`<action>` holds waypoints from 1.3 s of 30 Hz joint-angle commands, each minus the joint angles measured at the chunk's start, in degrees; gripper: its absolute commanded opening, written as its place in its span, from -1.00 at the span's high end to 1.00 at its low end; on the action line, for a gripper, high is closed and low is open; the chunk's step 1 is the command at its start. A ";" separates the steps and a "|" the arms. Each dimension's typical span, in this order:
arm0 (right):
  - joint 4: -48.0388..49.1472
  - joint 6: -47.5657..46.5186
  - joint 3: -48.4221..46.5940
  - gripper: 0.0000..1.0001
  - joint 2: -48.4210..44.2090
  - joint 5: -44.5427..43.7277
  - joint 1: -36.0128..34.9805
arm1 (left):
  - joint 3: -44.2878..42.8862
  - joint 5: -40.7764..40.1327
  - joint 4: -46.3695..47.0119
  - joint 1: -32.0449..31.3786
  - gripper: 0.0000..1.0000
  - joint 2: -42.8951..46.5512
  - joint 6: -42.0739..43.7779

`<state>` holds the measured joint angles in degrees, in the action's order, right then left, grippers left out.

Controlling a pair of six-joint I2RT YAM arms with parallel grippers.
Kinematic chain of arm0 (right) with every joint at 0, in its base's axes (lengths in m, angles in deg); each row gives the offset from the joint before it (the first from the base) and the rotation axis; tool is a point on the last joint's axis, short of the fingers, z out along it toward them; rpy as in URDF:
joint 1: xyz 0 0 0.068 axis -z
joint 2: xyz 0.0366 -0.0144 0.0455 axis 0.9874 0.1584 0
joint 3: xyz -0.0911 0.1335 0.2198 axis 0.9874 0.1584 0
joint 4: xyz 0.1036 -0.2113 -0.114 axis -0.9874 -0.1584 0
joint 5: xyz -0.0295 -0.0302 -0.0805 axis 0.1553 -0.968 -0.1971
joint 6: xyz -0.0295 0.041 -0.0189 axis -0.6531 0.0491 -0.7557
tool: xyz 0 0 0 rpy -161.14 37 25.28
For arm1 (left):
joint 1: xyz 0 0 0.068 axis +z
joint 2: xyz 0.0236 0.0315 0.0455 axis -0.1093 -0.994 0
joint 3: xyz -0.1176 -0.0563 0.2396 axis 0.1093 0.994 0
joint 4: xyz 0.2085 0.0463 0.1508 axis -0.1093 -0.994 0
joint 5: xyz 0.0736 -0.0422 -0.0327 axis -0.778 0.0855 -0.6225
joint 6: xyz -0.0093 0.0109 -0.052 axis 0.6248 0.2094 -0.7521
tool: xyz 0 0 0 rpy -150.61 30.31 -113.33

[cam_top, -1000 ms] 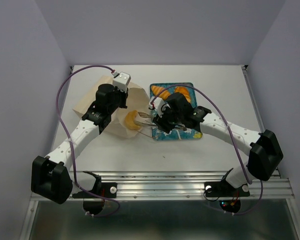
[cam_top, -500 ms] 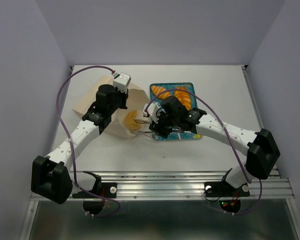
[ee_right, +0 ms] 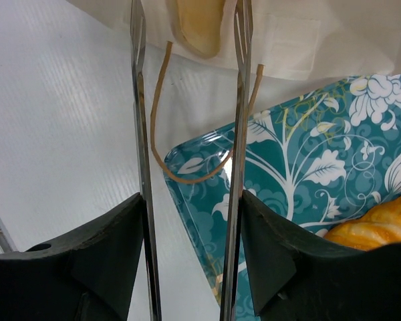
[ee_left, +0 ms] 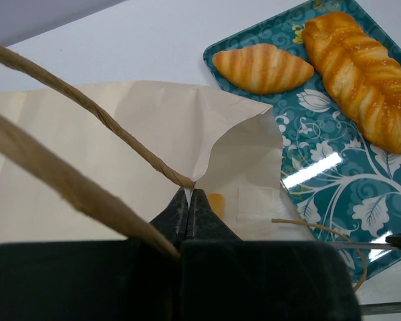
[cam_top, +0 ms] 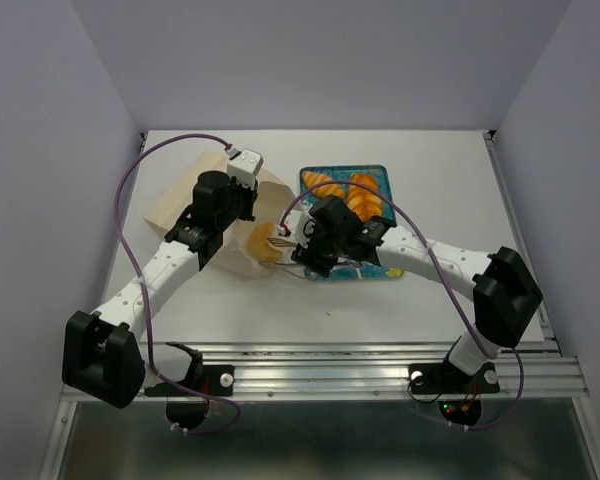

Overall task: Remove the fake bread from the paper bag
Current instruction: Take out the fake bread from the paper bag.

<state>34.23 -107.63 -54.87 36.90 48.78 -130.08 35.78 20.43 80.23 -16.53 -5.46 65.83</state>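
Right, my left gripper (ee_left: 189, 208) was pinched tight on the rim of the paper bag (ee_left: 107, 147), jaws pressed fully together just where a string handle (ee_left: 87, 107) meets the paper. The bag lay on its side on the white table (ee_right: 53, 134), its mouth gaping toward the teal floral tray (ee_left: 321, 167) just beside it. Over on my other side, my right gripper (ee_right: 189, 27) hung at that mouth with its two thin fingers (ee_right: 142, 134) spread apart and nothing clamped between them. And there was the small oval roll (ee_right: 199, 23), sitting just inside the bag's opening, framed between my fingertips with a gap showing on either side. Whether either tip brushed the paper, I couldn't tell. A loose handle loop (ee_right: 187, 179) drooped from the bag across the tray's near corner, under my fingers. On the tray itself, the croissant (ee_left: 262, 67) and the long ridged loaf (ee_left: 364, 80) lay side by side, close together and well out of the bag.
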 commanded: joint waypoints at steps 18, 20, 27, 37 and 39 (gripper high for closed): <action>14.46 7.85 2.03 0.64 -6.59 -4.55 -1.17 | -0.90 -1.65 2.57 -0.22 1.00 0.25 0.11; 15.60 11.18 2.73 0.71 -7.99 -5.78 -1.17 | -0.82 -2.36 2.57 -0.22 1.00 0.43 -0.06; 17.71 28.67 8.44 0.82 -15.99 11.69 11.56 | -1.43 -9.38 2.48 -0.22 1.00 0.78 -2.95; 18.24 45.29 14.07 0.85 -23.64 32.79 27.71 | -3.89 -13.26 1.69 0.04 1.00 -0.98 -6.30; 20.77 49.32 16.25 0.99 -24.78 35.78 31.50 | -3.46 -12.47 2.04 0.13 1.00 -0.98 -6.30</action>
<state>48.72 -68.62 -40.75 15.13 74.71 -105.33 35.04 9.09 80.12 -16.49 -6.55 60.98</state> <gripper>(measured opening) 0.325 0.025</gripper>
